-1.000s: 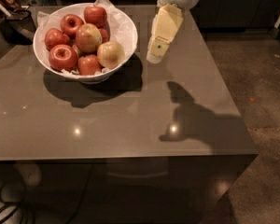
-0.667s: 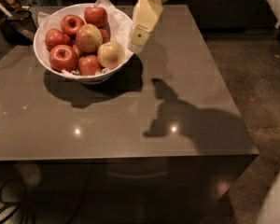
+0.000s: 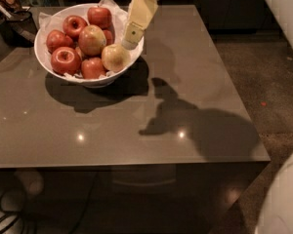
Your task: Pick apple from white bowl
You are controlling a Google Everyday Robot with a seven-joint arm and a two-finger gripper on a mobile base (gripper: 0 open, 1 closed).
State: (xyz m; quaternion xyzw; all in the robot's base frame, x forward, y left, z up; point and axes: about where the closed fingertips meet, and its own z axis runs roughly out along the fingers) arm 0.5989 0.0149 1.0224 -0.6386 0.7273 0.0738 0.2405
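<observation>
Glare is being reflected by the grey bench (image 3: pixel 195 96); dark floor (image 3: pixel 278 77) is lying right of the hand (image 3: pixel 129 42). That hand, wide open, is being held further left than before, over the white bowl (image 3: pixel 39 57), just above the apple (image 3: pixel 115 57).

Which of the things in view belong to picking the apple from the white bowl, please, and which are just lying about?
For the job:
pale apple, at the bowl's right side
white bowl
claw, poised just above that apple

Lying about:
red apples
streaked apple
paper lining
table
</observation>
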